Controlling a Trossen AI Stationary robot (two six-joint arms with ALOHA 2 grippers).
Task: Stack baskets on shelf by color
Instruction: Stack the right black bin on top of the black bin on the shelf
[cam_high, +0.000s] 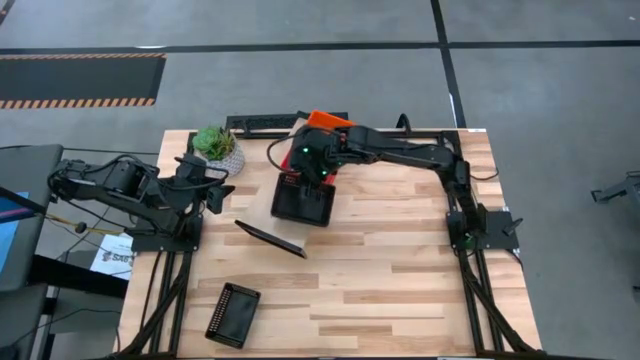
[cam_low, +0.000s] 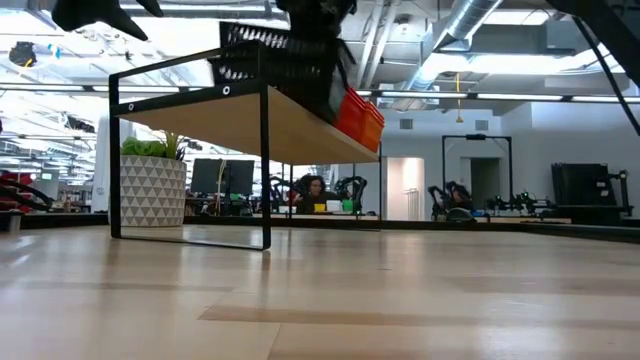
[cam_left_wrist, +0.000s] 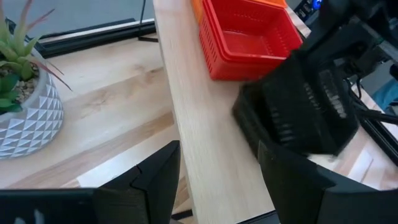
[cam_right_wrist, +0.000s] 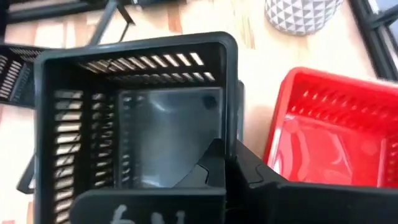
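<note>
Overhead, the right tool (cam_high: 312, 178) grips a black basket (cam_high: 304, 204) on the shelf (cam_left_wrist: 205, 143), while the left tool (cam_high: 215, 185) waits apart.

Shelf (cam_left_wrist: 199, 155) under red basket (cam_left_wrist: 249, 34), black basket (cam_right_wrist: 137, 118)

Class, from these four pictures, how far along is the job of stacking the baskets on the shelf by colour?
Done: red baskets sit on the shelf, orange ones beyond. In hand: the right gripper is shut on a black basket over the shelf. Left: one black basket lies on the table. The left gripper waits open.
</note>
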